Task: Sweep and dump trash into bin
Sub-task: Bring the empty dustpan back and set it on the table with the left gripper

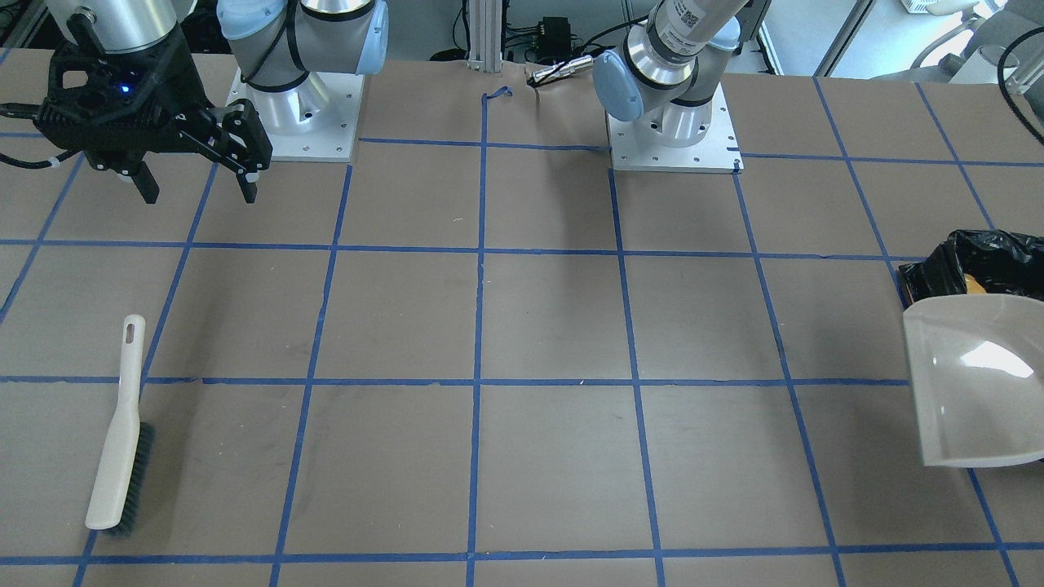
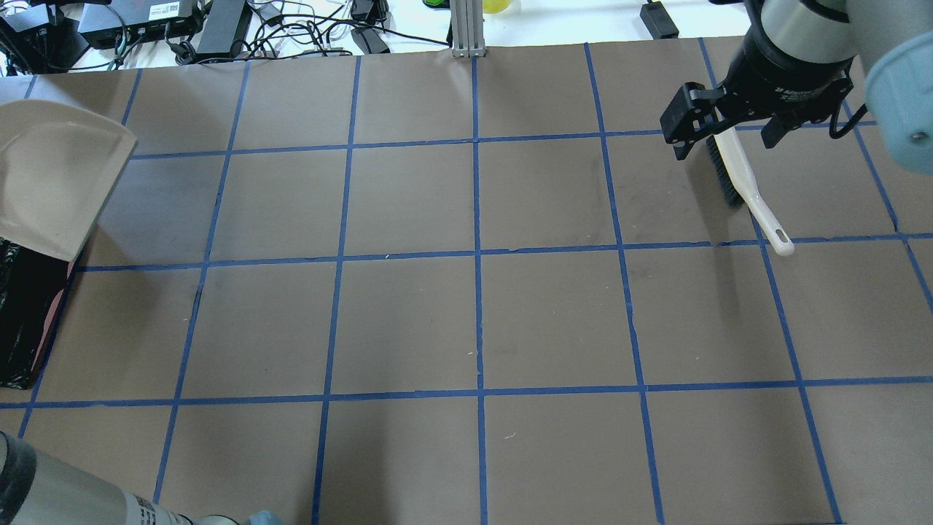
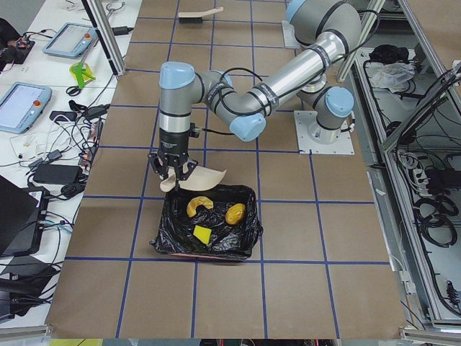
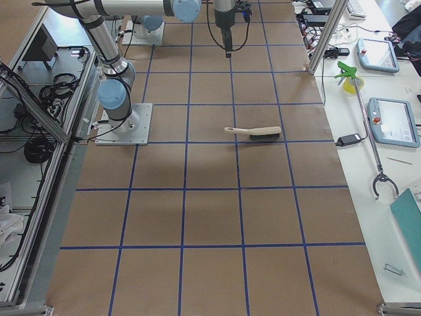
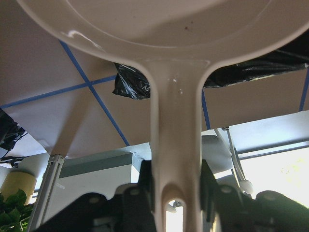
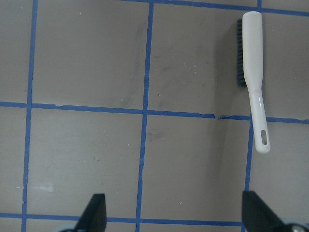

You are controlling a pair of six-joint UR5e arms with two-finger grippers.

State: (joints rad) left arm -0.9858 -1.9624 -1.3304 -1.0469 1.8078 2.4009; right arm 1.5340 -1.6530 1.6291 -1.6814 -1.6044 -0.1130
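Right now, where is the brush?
In the front-facing view the brush lies flat on the table at lower left, on the robot's right side, apart from the right hand.

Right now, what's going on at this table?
The left gripper is shut on the handle of the dustpan, holding it up by the rim of the bin. The trash, three food-like bits, lies inside the bin. The right gripper hangs open above the table, holding nothing. The brush lies on the table, apart from it.
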